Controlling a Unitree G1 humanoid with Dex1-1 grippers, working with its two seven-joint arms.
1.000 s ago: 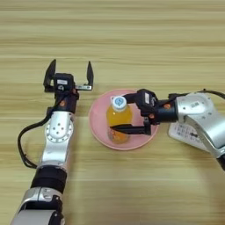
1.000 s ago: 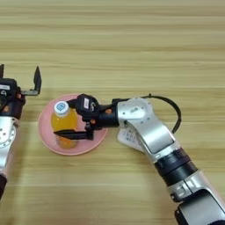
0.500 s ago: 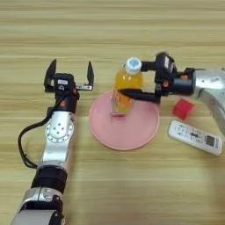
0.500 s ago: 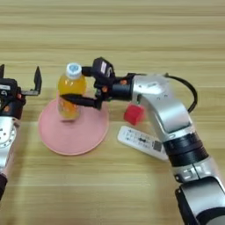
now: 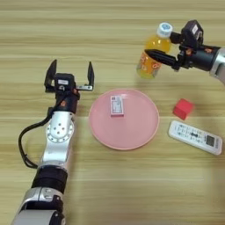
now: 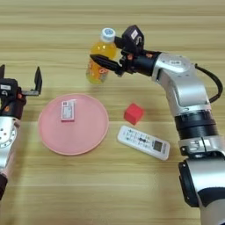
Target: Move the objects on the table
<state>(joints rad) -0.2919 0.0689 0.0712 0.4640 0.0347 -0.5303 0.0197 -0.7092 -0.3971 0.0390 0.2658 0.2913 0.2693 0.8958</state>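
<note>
Resting at the far left, just beside the pink plate (image 5: 124, 118), the left gripper (image 5: 70, 76), fingers standing spread and holding nothing. Lying on the plate, a small white-and-red box. Further right and beyond the plate's far rim, tilting in the clamp of the right gripper (image 5: 161, 56), the orange juice bottle (image 5: 152, 53), apparently lifted off the table (image 5: 110, 184). Sitting right of the plate, the red cube (image 5: 183, 108), and just below it the white remote (image 5: 195, 137). Judging the step as a carry-and-place: keeping the squeeze steady, righting the bottle before lowering, setting it down well apart from the plate. Having stood over the plate's far side half a second ago, now travelling clear beyond it.
</note>
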